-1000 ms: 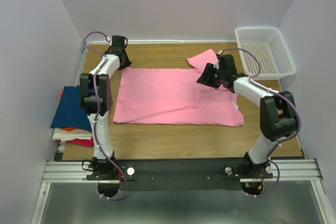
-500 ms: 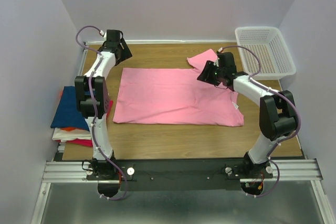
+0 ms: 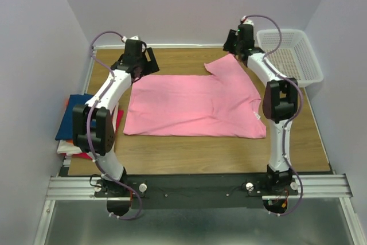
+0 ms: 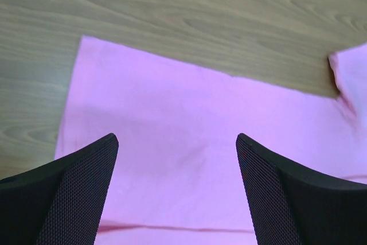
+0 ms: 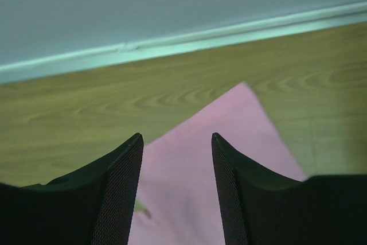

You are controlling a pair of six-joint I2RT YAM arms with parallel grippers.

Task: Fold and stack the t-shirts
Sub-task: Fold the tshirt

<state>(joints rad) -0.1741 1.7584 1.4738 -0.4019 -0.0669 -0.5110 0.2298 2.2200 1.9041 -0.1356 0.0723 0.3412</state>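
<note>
Two arms flank the job. From left: a stack of folded t-shirts (image 3: 76, 123) (dark blue on top), the left gripper (image 4: 175, 142) wide open and empty above the pink t-shirt (image 3: 192, 104) lying flat mid-table, and the right gripper (image 5: 176, 139) parted, empty, over its sleeve (image 3: 225, 66). Folding looks under way; next, pinch that sleeve.

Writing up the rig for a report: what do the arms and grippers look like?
The left arm and right arm have white shells, black joints and a lilac cable looping near the wrist. The left gripper and right gripper have black fingers with a fine mesh texture.
</note>
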